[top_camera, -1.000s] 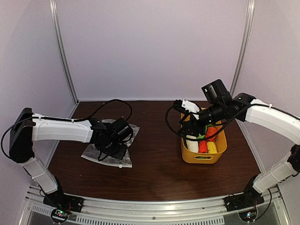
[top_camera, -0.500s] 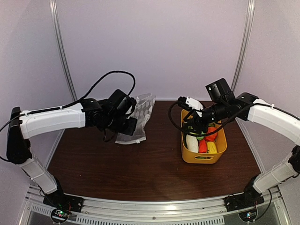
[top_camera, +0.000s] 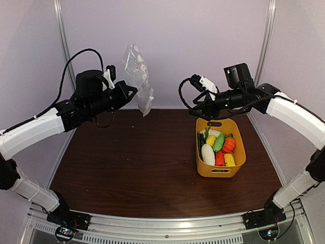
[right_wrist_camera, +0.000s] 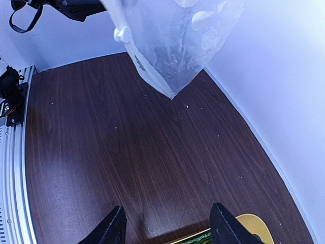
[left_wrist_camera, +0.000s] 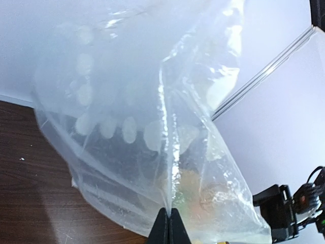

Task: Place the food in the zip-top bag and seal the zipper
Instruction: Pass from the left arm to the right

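Two arms up: left gripper (left_wrist_camera: 169,224) pinches the zip-top bag (top_camera: 137,76) aloft, upper left; right gripper (right_wrist_camera: 169,226) parted, empty. Bag-opening seems in hand. Next, the right must likely spread its mouth for the food (top_camera: 216,147).

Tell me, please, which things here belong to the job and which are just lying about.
Job:
- bag, pinched aloft by the left gripper
- zipper
- food
- right gripper, open and empty

Lying about:
- basket, holding the food
- table
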Robot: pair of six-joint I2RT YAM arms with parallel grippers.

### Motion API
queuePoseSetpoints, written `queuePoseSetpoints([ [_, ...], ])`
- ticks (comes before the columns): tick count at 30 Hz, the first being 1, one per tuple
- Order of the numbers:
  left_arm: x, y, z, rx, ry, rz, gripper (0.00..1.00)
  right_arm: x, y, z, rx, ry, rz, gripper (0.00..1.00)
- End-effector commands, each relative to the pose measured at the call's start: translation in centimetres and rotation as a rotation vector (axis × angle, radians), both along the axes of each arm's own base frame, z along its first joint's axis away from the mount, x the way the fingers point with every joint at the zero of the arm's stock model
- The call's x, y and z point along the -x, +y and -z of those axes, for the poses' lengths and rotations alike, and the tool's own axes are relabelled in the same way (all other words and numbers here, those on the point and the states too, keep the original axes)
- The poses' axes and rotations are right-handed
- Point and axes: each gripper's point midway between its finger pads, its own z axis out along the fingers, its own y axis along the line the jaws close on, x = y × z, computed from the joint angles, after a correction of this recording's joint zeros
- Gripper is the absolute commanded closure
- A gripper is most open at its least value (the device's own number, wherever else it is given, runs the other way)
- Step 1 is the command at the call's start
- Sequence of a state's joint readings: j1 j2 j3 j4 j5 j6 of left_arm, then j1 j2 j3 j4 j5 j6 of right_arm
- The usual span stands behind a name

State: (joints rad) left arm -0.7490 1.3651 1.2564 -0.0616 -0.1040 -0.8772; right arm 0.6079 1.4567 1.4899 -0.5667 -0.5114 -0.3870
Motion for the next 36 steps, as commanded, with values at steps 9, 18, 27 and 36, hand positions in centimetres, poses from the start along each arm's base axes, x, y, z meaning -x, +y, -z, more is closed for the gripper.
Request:
queuePoseSetpoints([
  [9,2.7,0.8,-1.9,0.426,0.082,0.113,1.00,1.5,6.0,-1.7,0.007,-0.054,-0.076,0.50],
  [18,3.3,0.2,0.2,0.657,0.152,0.178,1.00,3.5,10.4,-2.8,-0.262,0.233,-0.144,0.51],
  [27,3.2,-0.1,-0.9,0.701,0.139,0.203,1.00,2.5,10.7,-0.4,-0.216,0.212,-0.090,0.62],
  [36,3.2,-0.6,-0.4,0.716,0.162,0.225,1.00,3.1,11.1,0.1,-0.221,0.233,-0.126,0.64],
])
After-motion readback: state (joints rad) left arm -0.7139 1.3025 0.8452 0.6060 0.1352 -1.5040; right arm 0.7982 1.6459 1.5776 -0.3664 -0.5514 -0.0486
